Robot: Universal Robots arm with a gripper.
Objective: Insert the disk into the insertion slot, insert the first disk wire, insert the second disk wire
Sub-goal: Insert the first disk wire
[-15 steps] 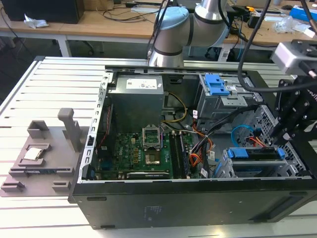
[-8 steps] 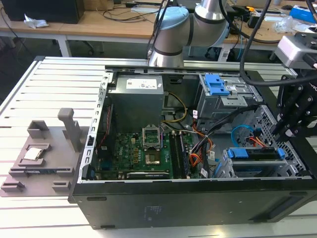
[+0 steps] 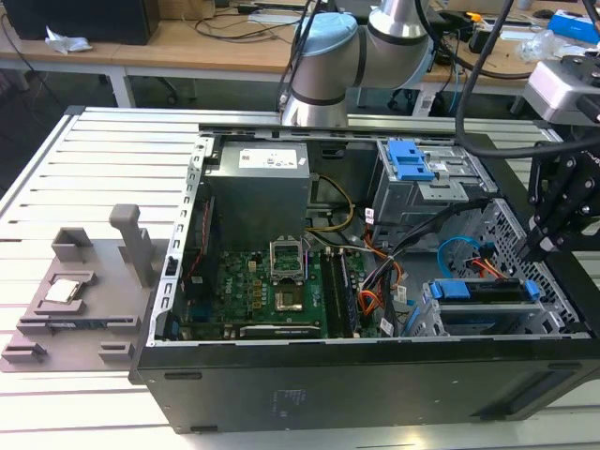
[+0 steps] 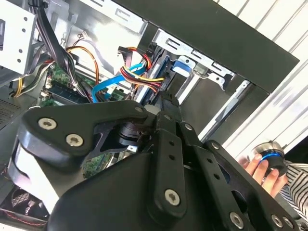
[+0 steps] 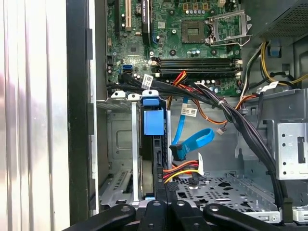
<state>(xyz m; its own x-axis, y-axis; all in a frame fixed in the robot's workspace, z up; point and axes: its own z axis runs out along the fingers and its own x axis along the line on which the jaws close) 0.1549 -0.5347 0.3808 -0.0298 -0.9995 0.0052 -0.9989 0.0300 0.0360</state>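
Note:
The disk (image 3: 478, 291) in its blue carrier (image 5: 154, 121) sits on edge inside the insertion slot (image 3: 439, 323), a silvery perforated cage (image 5: 118, 139). My gripper (image 3: 542, 246) hangs just behind the disk's rear edge. Its fingertips (image 5: 166, 188) are together in the air, clear of the small dark plug where the first disk wire (image 5: 180, 171), the red and orange bundle (image 4: 139, 77), ends. The fingers mostly hide that plug. The second disk wire (image 5: 195, 139), a light blue loop (image 4: 108, 84), hangs beside the disk, and its dark plug lies close to the disk's edge.
A thick black cable bundle (image 5: 240, 125) crosses above the bay. A grey cage with a blue clip (image 3: 412, 159) stands behind, with the motherboard (image 3: 272, 291) and power supply (image 3: 258, 183) toward the exterior view's left. A person's hand (image 4: 262, 168) holds a blue-ringed knob outside the case.

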